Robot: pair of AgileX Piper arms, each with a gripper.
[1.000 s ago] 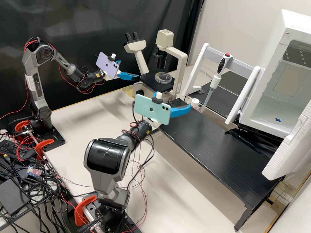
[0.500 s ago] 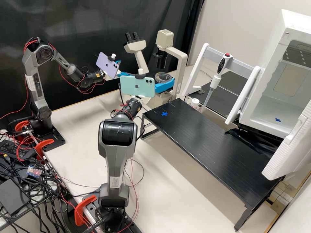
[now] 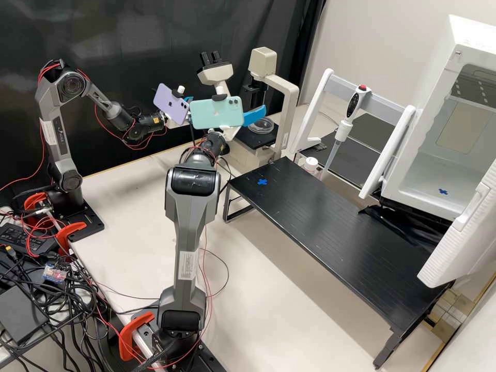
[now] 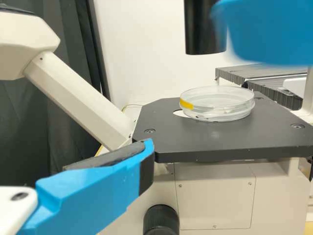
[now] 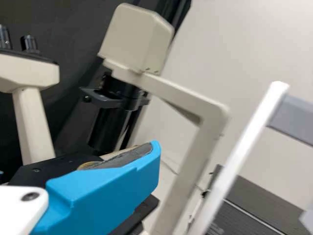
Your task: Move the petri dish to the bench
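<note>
Resting petri dish [image 3: 261, 125], right gripper [image 3: 254, 114] partly hidden

My workplace, a laboratory: one microscope [image 3: 263, 63]; one petri dish [image 4: 217, 105], within the edges of its stage [image 4: 220, 142]; one pipette [image 3: 352, 106], on a rack [image 3: 313, 109] beyond the black bench [image 3: 320, 206]'s far edge.

In the high view the mint phone [image 3: 217, 113] hides most of the right claw [image 3: 255, 115], and the purple phone [image 3: 170, 104] much of the left claw [image 3: 189, 98]. The left wrist view's edges cut off a blurred blue finger [image 4: 274, 32] and the black tube [image 4: 205, 29]. In the right wrist view the white stand [image 5: 239, 152] is blurred and cut off.
</note>
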